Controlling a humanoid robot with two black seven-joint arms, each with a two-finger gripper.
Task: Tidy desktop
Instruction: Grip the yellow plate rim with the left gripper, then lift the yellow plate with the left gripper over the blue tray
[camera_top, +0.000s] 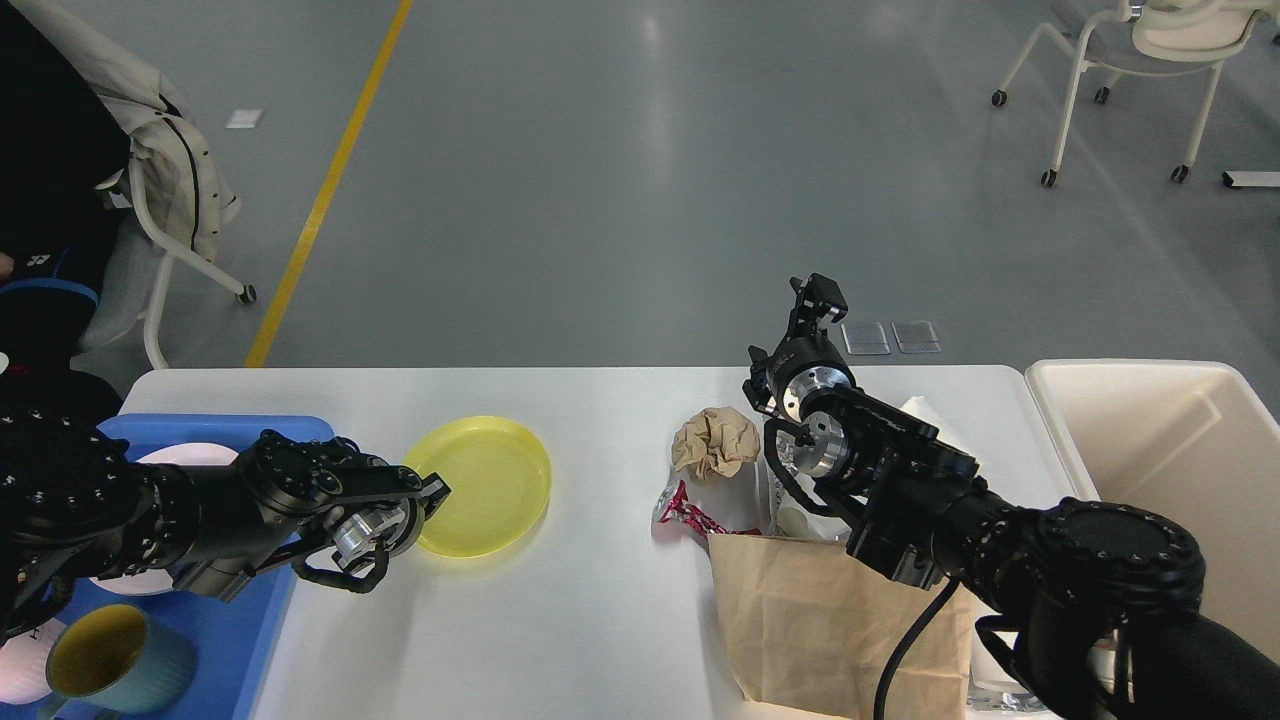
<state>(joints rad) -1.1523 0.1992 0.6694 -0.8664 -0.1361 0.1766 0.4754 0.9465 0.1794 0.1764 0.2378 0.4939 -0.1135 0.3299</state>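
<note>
White table (600, 600) fills the lower half of the view, rounded corners, grey floor beyond its far edge. This is the desktop to be tidied; it carries everything below.

Cream bin (1200, 400) stands at the table's right end, open top.

Right arm crosses the right side of the table, over a brown paper bag (800, 620) lying flat at the near edge. Right hand (818, 296) is raised above the table's far edge, its fingers spread open. Nothing visibly held.

Blue tray (250, 640) sits at the table's left end, with a white plate (190, 453) partly hidden under the left arm and a teal mug with yellow inside (110, 660) at the near corner.

Yellow plate (490, 480) lies on the table just right of the tray. Left hand (432, 492) is at the plate's left rim, fingers narrow and apparently pinching the rim, though the contact is dark and hard to confirm.

Crumpled brown paper ball (715, 442) sits mid-table, beside the right arm. Just nearer, a red-and-white wrapper (685, 512) touches the paper bag's far left corner.
</note>
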